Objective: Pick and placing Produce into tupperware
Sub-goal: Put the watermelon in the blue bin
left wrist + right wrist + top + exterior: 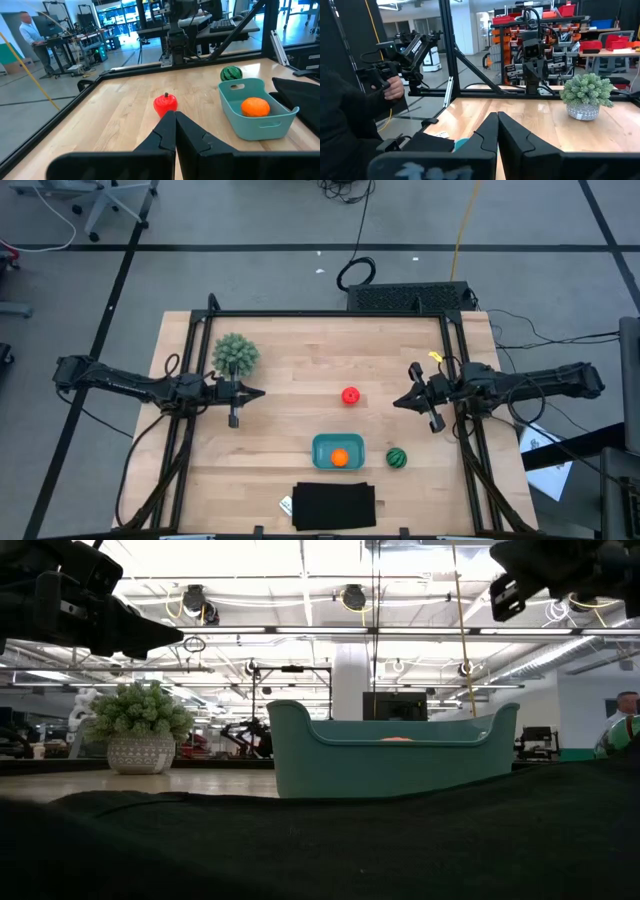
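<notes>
One of the three pieces of produce was already home: the orange fruit [340,458] lay inside the teal tupperware [321,444]. Two remained on the bare wood. The red fruit [349,395] sat a little beyond the tub, toward the far edge of the table, well apart from it; the striped green fruit [397,457] sat just beside the tub, toward the right arm's side, not touching it. By that count the job looked about a third done.

Neither arm carried anything. The left gripper [256,392] hovered near the potted plant [235,353], well away from the tub, its fingers [162,131] pressed together on nothing. The right gripper [399,401] hung beyond the green fruit, fingers likewise closed and empty.

In the low view a black mat [400,840] in front of the tub filled the foreground and hid the tabletop, and of the loose fruits only the green one showed there, at the right edge; only a sliver of orange cleared the tub's rim. In the right wrist view only a corner of the tub showed.
</notes>
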`<state>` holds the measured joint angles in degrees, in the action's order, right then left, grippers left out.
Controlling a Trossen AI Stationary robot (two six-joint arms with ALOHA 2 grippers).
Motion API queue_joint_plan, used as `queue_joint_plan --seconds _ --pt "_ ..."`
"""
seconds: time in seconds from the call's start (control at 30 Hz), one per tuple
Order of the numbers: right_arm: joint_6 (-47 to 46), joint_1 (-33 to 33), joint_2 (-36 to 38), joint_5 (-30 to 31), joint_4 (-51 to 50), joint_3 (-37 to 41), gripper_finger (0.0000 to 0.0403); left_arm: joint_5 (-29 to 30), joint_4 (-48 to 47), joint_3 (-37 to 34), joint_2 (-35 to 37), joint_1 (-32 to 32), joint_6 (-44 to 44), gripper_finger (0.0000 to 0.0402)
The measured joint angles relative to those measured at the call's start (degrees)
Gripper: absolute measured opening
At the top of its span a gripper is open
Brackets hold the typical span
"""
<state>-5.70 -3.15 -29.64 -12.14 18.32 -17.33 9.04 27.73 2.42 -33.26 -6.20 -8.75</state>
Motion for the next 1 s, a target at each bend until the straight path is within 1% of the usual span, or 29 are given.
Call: queue_joint_plan --seconds 0.17,0.27,0.53,0.73,1.0 --pt "-0.6 0.0 -2.4 0.0 -4.2 -4.8 0.0 0.0 0.5 0.0 0.0 0.0 0.0 0.0001" --pt "-0.7 -0.4 -4.1 0.0 -8.8 -8.6 0.0 0.0 0.5 0.0 0.0 0.0 0.1 0.0001" --pt "-0.7 -4.6 -10.3 0.0 -20.9 -19.9 0.0 0.0 0.5 0.0 0.0 0.0 0.0 0.0001" --pt "-1.4 -6.5 -14.9 0.0 -27.3 -25.7 0.0 0.0 0.6 0.0 0.0 0.0 0.0 0.0001" --pt "-1.1 -6.7 -19.5 0.0 -34.0 -32.2 0.0 0.0 0.6 0.0 0.0 0.0 0.0 0.0001"
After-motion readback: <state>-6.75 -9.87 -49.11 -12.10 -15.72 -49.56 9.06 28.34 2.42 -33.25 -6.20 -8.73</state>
